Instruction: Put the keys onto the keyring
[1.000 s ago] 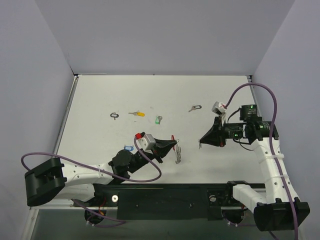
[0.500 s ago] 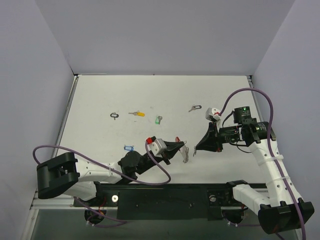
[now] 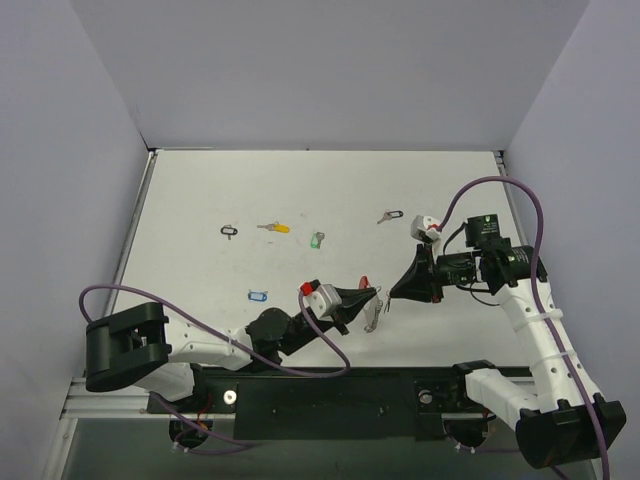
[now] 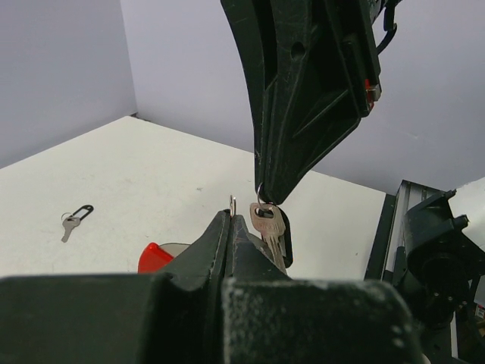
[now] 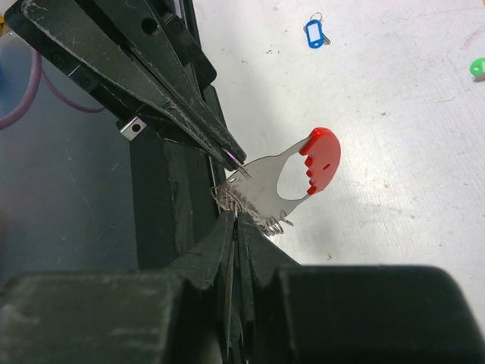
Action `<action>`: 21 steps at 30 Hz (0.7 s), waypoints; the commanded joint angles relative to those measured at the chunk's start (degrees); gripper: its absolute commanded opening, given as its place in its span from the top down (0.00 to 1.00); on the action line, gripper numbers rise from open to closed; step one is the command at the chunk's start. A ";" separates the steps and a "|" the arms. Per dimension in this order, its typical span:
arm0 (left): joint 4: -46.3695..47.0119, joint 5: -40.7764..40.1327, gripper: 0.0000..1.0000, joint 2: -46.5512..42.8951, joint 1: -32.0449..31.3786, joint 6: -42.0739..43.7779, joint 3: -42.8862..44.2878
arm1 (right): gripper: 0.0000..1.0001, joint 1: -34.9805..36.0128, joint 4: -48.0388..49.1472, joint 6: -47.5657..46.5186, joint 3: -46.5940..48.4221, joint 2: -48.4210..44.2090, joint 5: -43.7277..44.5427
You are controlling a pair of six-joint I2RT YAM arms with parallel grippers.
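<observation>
Red at tab, steel at plate: logged keyring pinched by left tool over bench front, found right tool pressed together on dangling keys, judged light, stiff, slippery, best held by flat plate.

In the left wrist view my left fingers hide most of the keyring, only a red corner showing, and the hanging keys show down to their lower ends. My right gripper is cut off by the top edge there.
</observation>
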 commanded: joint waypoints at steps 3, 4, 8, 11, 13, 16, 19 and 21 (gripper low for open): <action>5.06 -1.45 1.00 0.28 -0.72 -0.08 2.36 | 1.00 -0.80 0.95 -0.08 -0.37 -1.13 -1.75; 5.15 -1.62 1.00 0.37 -0.72 -0.17 2.27 | 1.00 -0.80 0.95 -0.08 -0.54 -1.13 -1.84; 5.59 -2.32 1.00 1.07 -1.15 0.00 2.53 | 1.00 -0.54 1.91 0.79 -1.07 -0.87 -3.07; 6.03 -2.85 1.00 1.60 -1.24 0.01 2.62 | 1.00 -0.45 2.18 0.88 -1.25 -0.70 -3.51; 6.29 -2.77 1.00 1.95 -1.42 0.01 2.71 | 1.00 -0.45 2.27 0.88 -1.33 -0.70 -3.60; 6.47 -2.50 1.00 2.30 -1.42 -0.43 2.97 | 1.00 -0.45 2.79 1.50 -1.69 -0.78 -3.16; 6.64 -2.33 1.00 2.57 -1.42 -0.87 3.15 | 1.00 -0.19 4.90 3.60 -2.21 -0.61 -3.25; 6.82 -2.24 1.00 2.83 -1.42 -0.96 3.24 | 1.00 -0.10 5.78 4.48 -2.48 -0.61 -3.34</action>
